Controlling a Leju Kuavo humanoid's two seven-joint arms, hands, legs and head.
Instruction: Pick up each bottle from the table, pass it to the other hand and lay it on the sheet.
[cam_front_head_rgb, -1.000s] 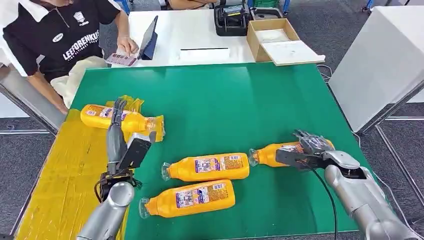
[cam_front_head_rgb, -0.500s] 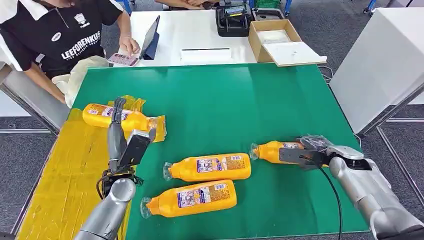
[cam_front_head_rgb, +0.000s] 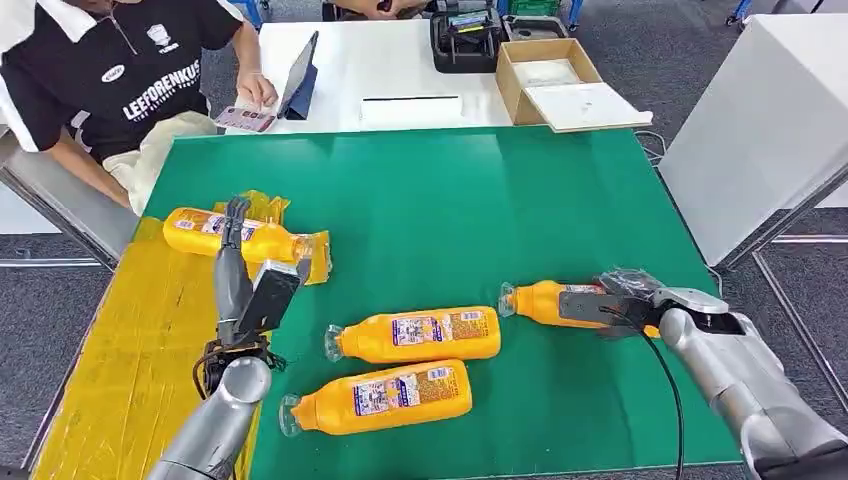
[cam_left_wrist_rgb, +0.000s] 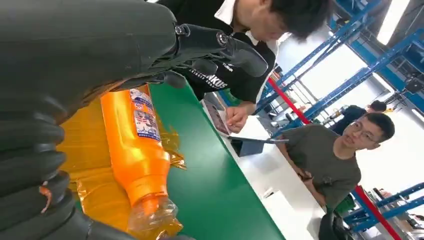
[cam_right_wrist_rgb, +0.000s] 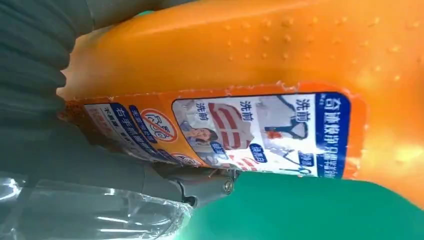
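Step in hand: pick-up of the right-hand orange bottle (cam_front_head_rgb: 556, 303), lying on its side on the green bench (cam_front_head_rgb: 450, 210) at the near right. Right robot hand (cam_front_head_rgb: 622, 298) closed around its base end, bottle apparently not lifted. Left robot hand (cam_front_head_rgb: 233, 232) open, fingers extended over the bottle on the sheet (cam_front_head_rgb: 225, 233), far left on the yellow sheet (cam_front_head_rgb: 140, 340). Two bottles await mid-bench. Next: lift, carry left, transfer to left robot hand.

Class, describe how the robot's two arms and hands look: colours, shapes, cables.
Both arms are rounded silver tubes. The left hand has slim dark-grey fingers above a black box-shaped wrist with black wires. The right hand is dark grey, with a thin black cable along its silver forearm. Up close, a grey ribbed cover shows.
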